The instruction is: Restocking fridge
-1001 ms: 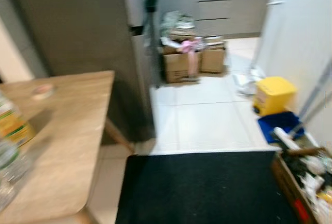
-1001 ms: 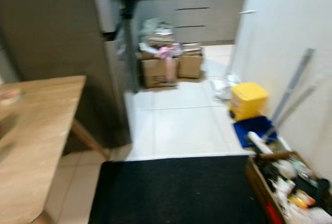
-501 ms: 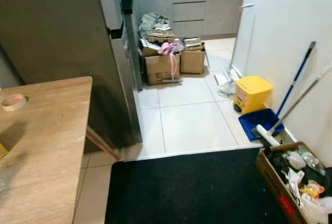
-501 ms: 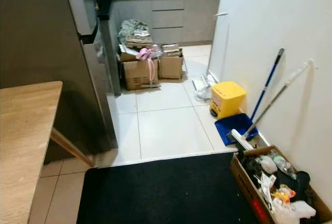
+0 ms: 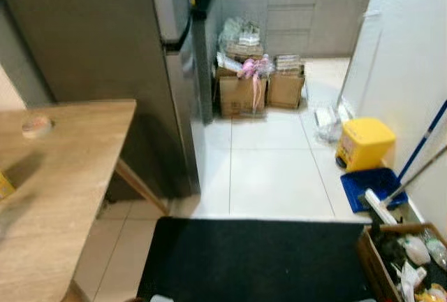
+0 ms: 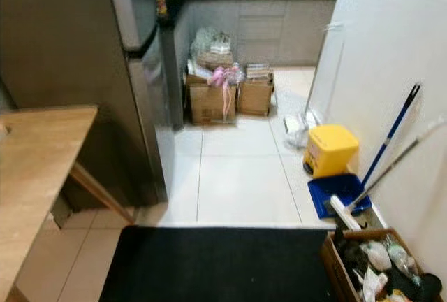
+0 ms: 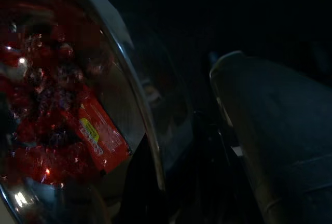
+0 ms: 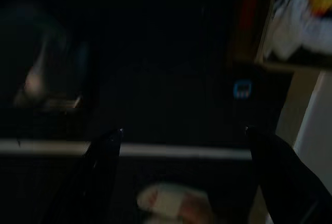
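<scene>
Ahead, the tall grey steel fridge (image 5: 105, 57) stands beside the light wooden table (image 5: 56, 197).
The left end effector (image 7: 171, 130) clamps a clear container with red packets inside; the right end effector's (image 8: 181, 146) fingers spread apart over the black floor mat (image 5: 258, 260).

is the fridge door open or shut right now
Shut. The fridge shows both grey doors flush with its body, with no gap and no interior visible, beside the wooden table.
</scene>
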`<state>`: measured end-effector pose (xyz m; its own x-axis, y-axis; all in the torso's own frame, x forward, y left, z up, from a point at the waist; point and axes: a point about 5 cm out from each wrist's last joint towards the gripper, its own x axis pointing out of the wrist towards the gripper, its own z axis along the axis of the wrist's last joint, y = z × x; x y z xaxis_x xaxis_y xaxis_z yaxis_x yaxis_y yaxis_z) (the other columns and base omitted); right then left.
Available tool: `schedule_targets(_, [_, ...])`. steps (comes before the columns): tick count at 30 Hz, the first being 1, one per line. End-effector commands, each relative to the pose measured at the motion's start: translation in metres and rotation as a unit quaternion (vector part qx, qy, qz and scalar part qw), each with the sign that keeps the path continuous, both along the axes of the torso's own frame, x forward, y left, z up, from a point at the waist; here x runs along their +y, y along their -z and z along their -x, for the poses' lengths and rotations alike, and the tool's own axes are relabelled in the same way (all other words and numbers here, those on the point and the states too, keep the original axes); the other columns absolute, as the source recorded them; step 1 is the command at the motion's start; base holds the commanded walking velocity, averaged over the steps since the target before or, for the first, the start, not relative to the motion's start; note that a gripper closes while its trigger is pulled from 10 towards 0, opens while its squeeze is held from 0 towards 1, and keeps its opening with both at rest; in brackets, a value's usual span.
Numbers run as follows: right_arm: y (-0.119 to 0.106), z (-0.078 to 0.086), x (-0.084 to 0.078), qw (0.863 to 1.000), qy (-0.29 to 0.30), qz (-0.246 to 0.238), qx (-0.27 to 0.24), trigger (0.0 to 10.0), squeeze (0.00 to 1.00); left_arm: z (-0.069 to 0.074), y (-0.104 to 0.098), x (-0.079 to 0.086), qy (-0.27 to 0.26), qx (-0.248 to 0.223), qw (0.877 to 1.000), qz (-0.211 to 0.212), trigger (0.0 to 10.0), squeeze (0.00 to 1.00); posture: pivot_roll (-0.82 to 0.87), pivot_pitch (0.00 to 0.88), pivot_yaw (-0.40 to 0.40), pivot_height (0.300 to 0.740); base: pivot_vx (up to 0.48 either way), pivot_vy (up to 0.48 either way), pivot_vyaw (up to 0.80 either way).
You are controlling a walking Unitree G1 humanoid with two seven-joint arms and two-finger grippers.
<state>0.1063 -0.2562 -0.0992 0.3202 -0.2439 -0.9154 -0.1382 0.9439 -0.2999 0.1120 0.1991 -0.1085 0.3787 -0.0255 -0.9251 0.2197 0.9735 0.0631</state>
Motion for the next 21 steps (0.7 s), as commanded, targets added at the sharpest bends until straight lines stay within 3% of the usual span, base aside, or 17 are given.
schedule_targets(1, [-0.0012, -0.0036, -0.0006, 1.000, -0.002, 0.000, -0.005, 10.0, 0.00, 0.0158, 0.0051, -0.0038, 0.004, 0.032, 0.999, 0.004, 10.0, 0.00, -0.11, 0.000, 0.032, 0.740, 0.000, -0.480, 0.00])
schedule_targets(4, [-0.0011, -0.0035, -0.0003, 1.000, -0.003, 0.000, -0.004, 10.0, 0.00, 0.0157, 0.0050, -0.0038, 0.003, 0.032, 0.999, 0.004, 10.0, 0.00, -0.11, 0.000, 0.032, 0.740, 0.000, -0.480, 0.00])
schedule_targets(21, [0.0002, -0.0022, 0.0030, 1.000, -0.010, -0.006, 0.000, 10.0, 0.00, 0.0186, 0.0056, -0.0026, 0.015, 0.037, 0.999, -0.003, 10.0, 0.00, -0.10, 0.000, 0.034, 0.740, 0.000, 0.000, 0.00])
